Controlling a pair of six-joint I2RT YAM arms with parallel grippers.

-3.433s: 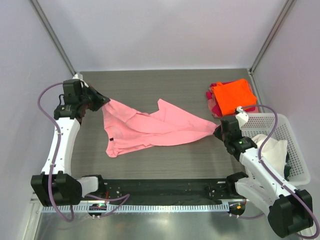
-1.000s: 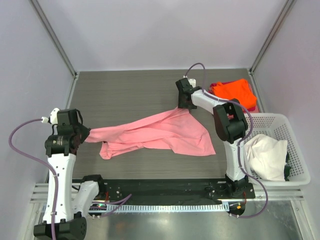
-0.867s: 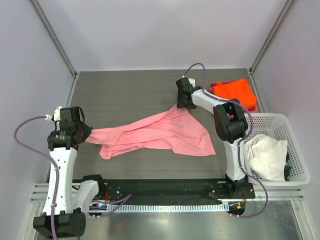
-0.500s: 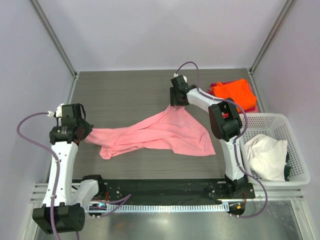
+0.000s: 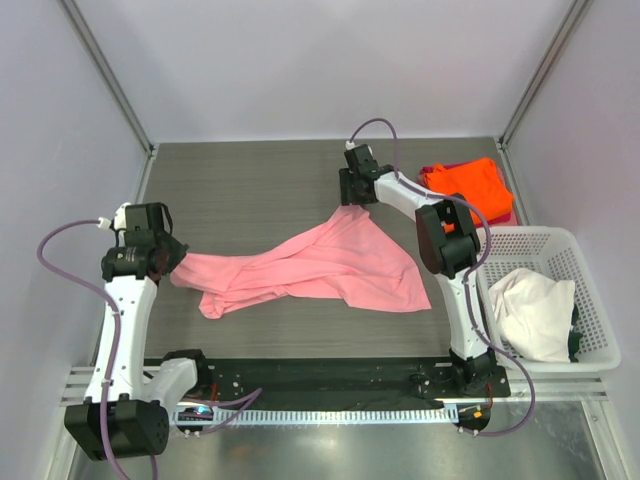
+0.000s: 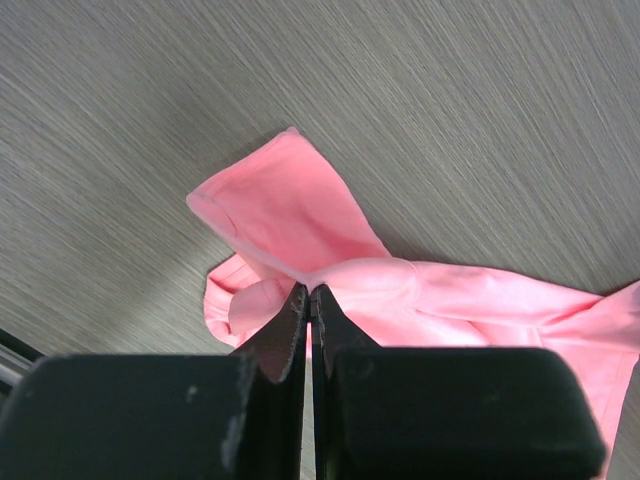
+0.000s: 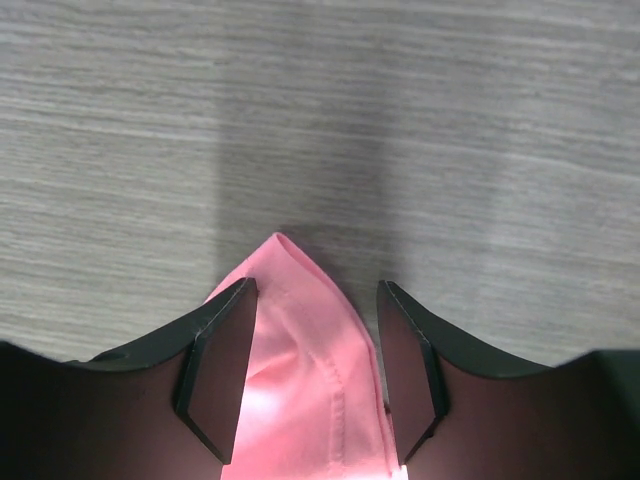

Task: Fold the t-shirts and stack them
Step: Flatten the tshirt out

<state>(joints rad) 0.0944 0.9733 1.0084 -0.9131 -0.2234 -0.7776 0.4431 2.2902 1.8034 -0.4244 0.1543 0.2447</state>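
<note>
Pink shirt is lying lengthwise between tools: left tool pinching its end, right tool spread, straddling its far corner.

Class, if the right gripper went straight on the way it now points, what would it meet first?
The pink t-shirt: its folded corner lies between the spread fingers of the right gripper. Past that tip only bare table shows. How steeply the gripper tilts toward it is unclear.
</note>
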